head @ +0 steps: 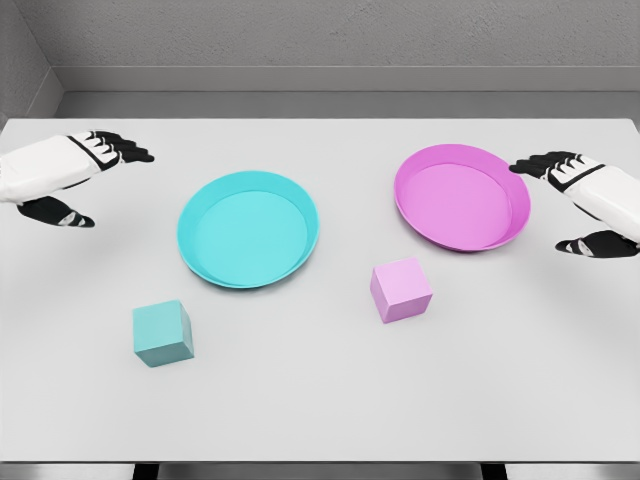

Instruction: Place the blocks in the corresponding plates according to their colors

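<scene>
A smooth, matte pale-grey desk [320, 420] carries two round, shallow plates with raised rims: a cyan plate [248, 229] left of centre, a magenta plate [462, 196] (slightly tilted) to its right; both hold nothing. Nearer the front edge sit a teal cube [163, 333] and a pink cube [401, 290]. Left hand [62, 178] and right hand [585, 200] hover at the sides, fingers spread, gripping nothing.

Matt, smooth table [320, 400] — plates [248, 228] and blocks [162, 333] likewise.
</scene>
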Robot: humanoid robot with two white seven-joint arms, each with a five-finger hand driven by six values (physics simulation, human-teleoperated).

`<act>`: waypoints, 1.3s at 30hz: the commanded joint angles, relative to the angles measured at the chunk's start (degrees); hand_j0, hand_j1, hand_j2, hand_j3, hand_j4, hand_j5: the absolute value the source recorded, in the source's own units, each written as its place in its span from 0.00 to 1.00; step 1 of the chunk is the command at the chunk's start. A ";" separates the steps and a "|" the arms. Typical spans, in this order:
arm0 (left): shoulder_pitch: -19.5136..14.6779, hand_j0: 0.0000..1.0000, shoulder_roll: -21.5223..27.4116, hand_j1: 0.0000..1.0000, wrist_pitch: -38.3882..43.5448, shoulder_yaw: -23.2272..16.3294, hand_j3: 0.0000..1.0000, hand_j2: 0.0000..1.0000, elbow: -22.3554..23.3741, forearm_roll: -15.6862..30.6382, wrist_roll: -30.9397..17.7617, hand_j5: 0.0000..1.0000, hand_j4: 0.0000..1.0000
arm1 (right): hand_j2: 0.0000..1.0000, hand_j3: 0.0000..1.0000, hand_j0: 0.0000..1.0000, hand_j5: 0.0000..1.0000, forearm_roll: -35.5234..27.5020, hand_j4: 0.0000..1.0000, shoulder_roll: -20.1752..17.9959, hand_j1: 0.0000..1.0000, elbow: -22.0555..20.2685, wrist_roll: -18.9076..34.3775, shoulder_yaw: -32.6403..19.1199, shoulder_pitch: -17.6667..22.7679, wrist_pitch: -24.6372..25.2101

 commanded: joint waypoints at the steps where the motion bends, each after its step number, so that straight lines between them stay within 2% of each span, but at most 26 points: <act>1: 0.00 1.00 0.12 1.00 0.09 0.02 1.00 1.00 -0.14 0.36 0.03 1.00 1.00 | 1.00 1.00 1.00 1.00 -0.22 1.00 -0.13 1.00 -0.03 0.00 0.00 0.00 0.01; 5: 0.44 1.00 0.65 1.00 0.09 -0.51 1.00 1.00 -2.16 -0.96 -0.14 1.00 1.00 | 1.00 1.00 1.00 1.00 -0.31 1.00 -0.05 1.00 -0.03 0.53 0.09 -0.35 0.45; 6: 1.23 1.00 2.76 1.00 0.09 -0.51 1.00 1.00 -4.53 -2.62 -0.14 1.00 1.00 | 1.00 1.00 1.00 1.00 -0.31 1.00 0.04 1.00 -0.03 4.13 1.14 -1.67 0.54; 8: 3.51 1.00 4.52 1.00 0.09 -0.42 1.00 1.00 -11.82 -7.81 -0.14 1.00 1.00 | 1.00 1.00 1.00 1.00 -0.31 1.00 1.01 1.00 -0.03 7.47 7.38 -7.38 0.80; 10: 4.13 1.00 4.69 1.00 0.09 -0.42 1.00 1.00 -13.85 -10.10 -0.14 1.00 1.00 | 1.00 1.00 1.00 1.00 -0.31 1.00 1.62 1.00 0.06 9.49 12.48 -11.34 0.98; 12: 4.31 1.00 4.78 1.00 0.09 -0.51 1.00 1.00 -14.64 -10.89 -0.14 1.00 1.00 | 1.00 1.00 1.00 1.00 -0.22 1.00 1.97 1.00 0.06 11.16 14.50 -13.09 4.49; 13: 5.36 1.00 5.13 1.00 0.09 -0.34 1.00 1.00 -15.08 -12.82 -0.14 1.00 1.00 | 1.00 1.00 1.00 1.00 -0.22 1.00 2.06 1.00 0.06 12.22 16.61 -14.94 4.76; 16: 7.38 1.00 4.69 1.00 0.09 -0.42 1.00 1.00 -17.01 -15.90 -0.14 1.00 1.00 | 1.00 1.00 1.00 1.00 -0.22 1.00 3.38 1.00 0.06 14.33 23.99 -21.00 4.76; 19: 8.44 1.00 4.61 1.00 0.09 -0.42 1.00 1.00 -17.72 -17.30 -0.14 1.00 1.00 | 1.00 1.00 1.00 1.00 -0.13 1.00 3.99 1.00 -0.03 14.42 27.95 -24.43 4.76; 23: 10.55 1.00 4.08 1.00 0.09 -0.51 1.00 1.00 -18.77 -19.68 -0.41 1.00 1.00 | 1.00 1.00 1.00 1.00 -0.13 1.00 5.05 1.00 -0.03 14.50 36.30 -30.67 4.05; 27: 12.48 1.00 1.71 1.00 0.09 -0.51 1.00 1.00 -19.04 -19.68 -5.33 1.00 1.00 | 1.00 1.00 1.00 1.00 0.04 1.00 6.81 1.00 -0.03 16.09 41.40 -33.57 3.35; 32: 13.10 1.00 0.21 1.00 0.09 -0.51 1.00 1.00 -19.21 -19.85 -5.42 1.00 1.00 | 1.00 1.00 1.00 1.00 0.04 1.00 6.72 1.00 -0.03 16.88 41.84 -33.66 0.98; 39: 13.62 1.00 0.39 1.00 0.09 -0.42 1.00 1.00 -19.56 -19.85 -5.15 1.00 1.00 | 1.00 1.00 1.00 1.00 0.04 1.00 7.25 1.00 -0.03 17.93 42.54 -35.51 1.33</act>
